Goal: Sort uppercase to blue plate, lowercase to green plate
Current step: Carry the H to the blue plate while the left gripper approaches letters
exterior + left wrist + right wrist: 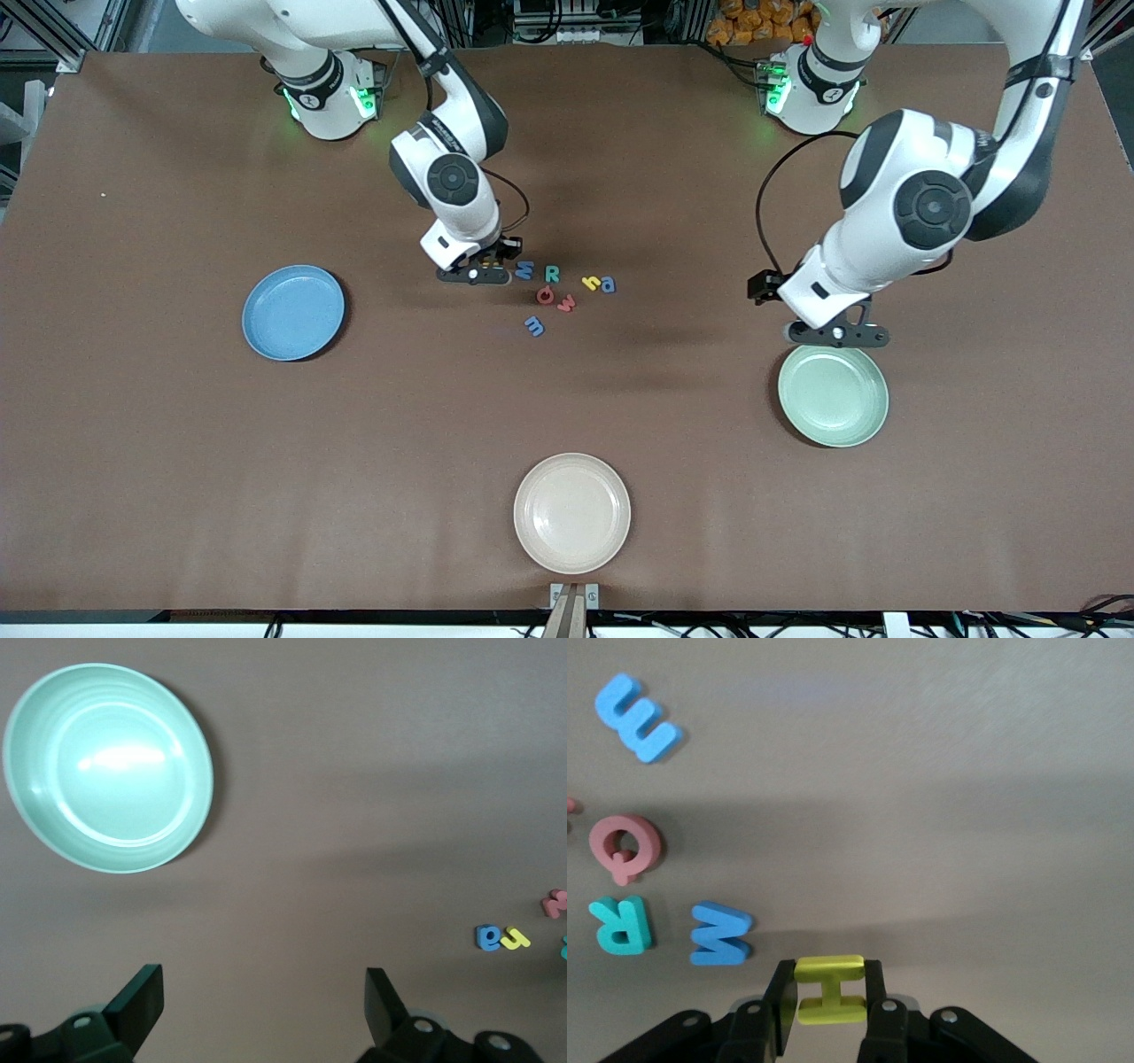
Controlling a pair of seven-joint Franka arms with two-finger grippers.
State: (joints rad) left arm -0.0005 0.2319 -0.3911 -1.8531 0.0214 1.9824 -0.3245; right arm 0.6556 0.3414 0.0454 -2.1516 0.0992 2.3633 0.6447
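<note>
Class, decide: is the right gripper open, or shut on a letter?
Shut on the yellow H. In the right wrist view the right gripper has both fingers pressed against the letter's sides.

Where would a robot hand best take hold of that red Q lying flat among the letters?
Probably straight from above, one finger on each outer side of the round ring of the red Q, since it lies flat on the table. Its tail and the teal R sit close by, so the fingers should go on the ring's free sides, much as the right hand grips the yellow H.
</note>
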